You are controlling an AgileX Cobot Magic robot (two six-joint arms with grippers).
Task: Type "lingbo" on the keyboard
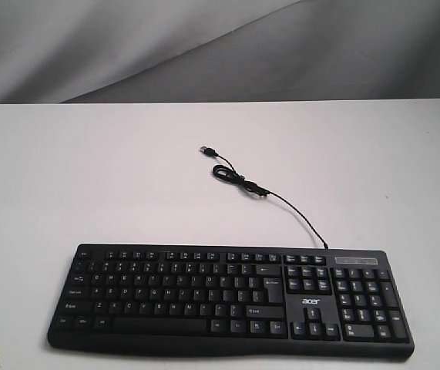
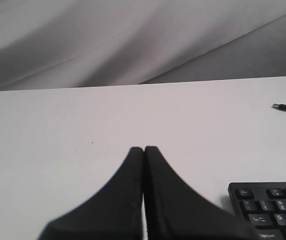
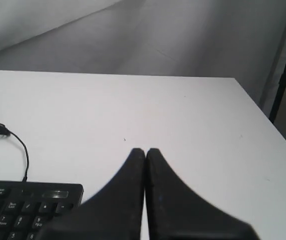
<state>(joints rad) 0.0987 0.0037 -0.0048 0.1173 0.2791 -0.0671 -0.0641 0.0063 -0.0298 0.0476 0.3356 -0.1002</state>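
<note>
- Left gripper (image 2: 144,149): jaws pressed flat together, the two black fingers (image 2: 122,200) meeting in one thin seam, nothing held between them
- It hangs over bare white table (image 2: 82,125), and the Esc corner of the keyboard (image 2: 270,207) shows close beside it, not touching
- Right gripper (image 3: 145,150): same story, jaws closed tight tip to tip with nothing in them, over open tabletop
- Near this one sits the keyboard's number-pad end (image 3: 27,205), its far corner just beside the fingers, with a gap between
- Out to the exterior view: the keyboard (image 1: 231,301) lies flat along the near edge of the table (image 1: 89,177), wide and black with white legends, number pad (image 1: 366,304) at the right end, acer logo (image 1: 312,301) above the arrow keys
- The thin black cable (image 1: 281,202) leaves the back edge near the number pad, runs away across the table, makes a small loop and ends in a loose USB plug (image 1: 206,150), also seen from the left wrist (image 2: 283,106)
- Behind the table, a grey creased backdrop (image 1: 204,46)
</note>
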